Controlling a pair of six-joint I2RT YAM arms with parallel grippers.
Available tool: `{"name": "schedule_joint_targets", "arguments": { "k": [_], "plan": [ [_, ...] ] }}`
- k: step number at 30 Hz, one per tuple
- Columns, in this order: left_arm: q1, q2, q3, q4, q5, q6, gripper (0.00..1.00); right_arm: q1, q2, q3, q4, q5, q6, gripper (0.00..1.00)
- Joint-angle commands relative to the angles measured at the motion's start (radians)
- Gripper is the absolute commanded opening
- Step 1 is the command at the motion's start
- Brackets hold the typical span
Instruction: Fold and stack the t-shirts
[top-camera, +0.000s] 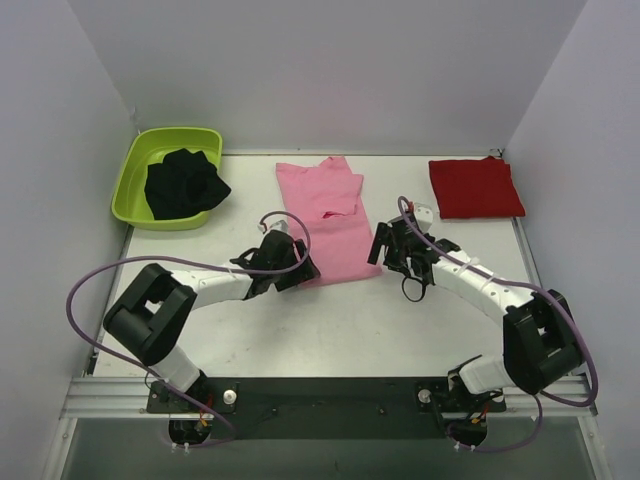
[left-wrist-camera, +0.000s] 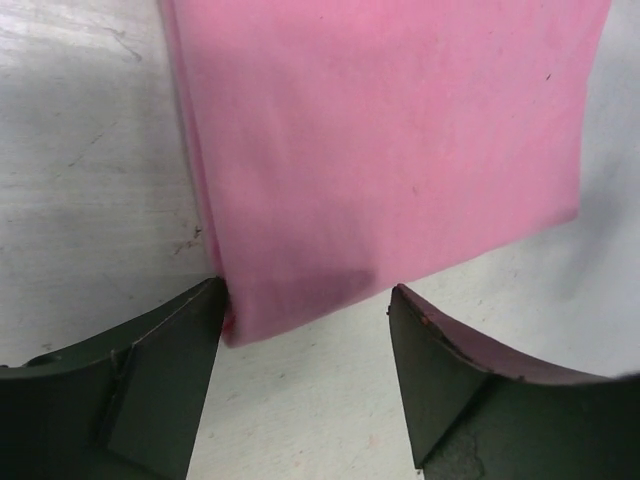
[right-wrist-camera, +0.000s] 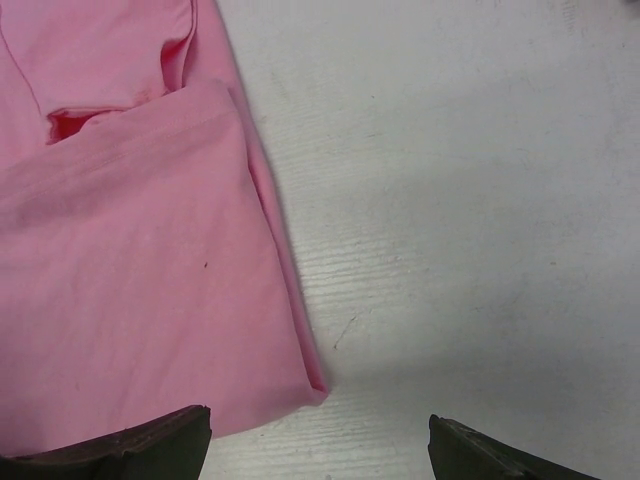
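The light pink t-shirt (top-camera: 328, 215) lies flat mid-table, folded into a long strip with a sleeve tucked on top. The deep red t-shirt (top-camera: 476, 187) lies folded at the back right. My left gripper (top-camera: 303, 266) is open at the pink shirt's near left corner. In the left wrist view the pink cloth (left-wrist-camera: 390, 150) ends between the open fingers (left-wrist-camera: 170, 380), its corner touching the left one. My right gripper (top-camera: 382, 246) is open at the near right corner. In the right wrist view that corner of the shirt (right-wrist-camera: 130, 280) lies just ahead of the open gripper (right-wrist-camera: 320, 445).
A lime green tub (top-camera: 135, 170) at the back left holds a black cloth (top-camera: 185, 183). White walls close in the table on three sides. Purple cables loop off both arms.
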Motion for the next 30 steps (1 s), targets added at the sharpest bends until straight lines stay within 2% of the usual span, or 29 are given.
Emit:
{"name": "schedule_joint_targets", "arguments": {
  "k": [1,4,6,7,8,10,11,13,17,18,26,30],
  "plan": [
    [-0.016,0.052,0.031,-0.014,-0.021,-0.023,0.71,-0.005,-0.047,-0.022,-0.004,0.034,0.001,0.9],
    [-0.019,0.072,0.037,-0.015,-0.018,-0.031,0.65,-0.008,-0.054,-0.032,-0.001,0.032,0.001,0.9],
    [-0.022,0.074,0.036,-0.017,-0.021,-0.033,0.54,-0.01,-0.053,-0.034,0.002,0.029,0.002,0.9],
    [-0.024,0.072,0.034,-0.017,-0.021,-0.033,0.53,-0.011,-0.051,-0.038,0.006,0.029,0.002,0.9],
    [-0.022,0.068,0.033,-0.017,-0.023,-0.034,0.45,-0.011,-0.048,-0.038,0.008,0.029,0.002,0.9],
    [-0.024,0.063,0.03,-0.024,-0.032,-0.033,0.37,-0.013,-0.033,-0.035,0.013,0.023,0.008,0.9],
    [-0.022,0.057,0.028,-0.027,-0.034,-0.034,0.25,-0.013,-0.027,-0.035,0.017,0.02,0.01,0.9],
    [-0.022,0.054,0.025,-0.035,-0.037,-0.034,0.14,-0.014,-0.007,-0.037,0.04,0.006,0.016,0.9],
    [-0.022,0.036,0.008,-0.038,-0.035,-0.033,0.05,-0.028,0.045,-0.037,0.091,-0.066,0.038,0.89],
    [-0.021,0.031,0.003,-0.037,-0.034,-0.031,0.0,-0.026,0.054,-0.041,0.102,-0.075,0.042,0.89],
    [-0.002,0.002,-0.043,-0.031,-0.031,-0.02,0.0,-0.026,0.146,-0.046,0.2,-0.176,0.076,0.87],
    [0.007,-0.006,-0.055,-0.023,-0.029,-0.013,0.0,-0.028,0.165,-0.048,0.211,-0.192,0.081,0.76]
  ]
}}
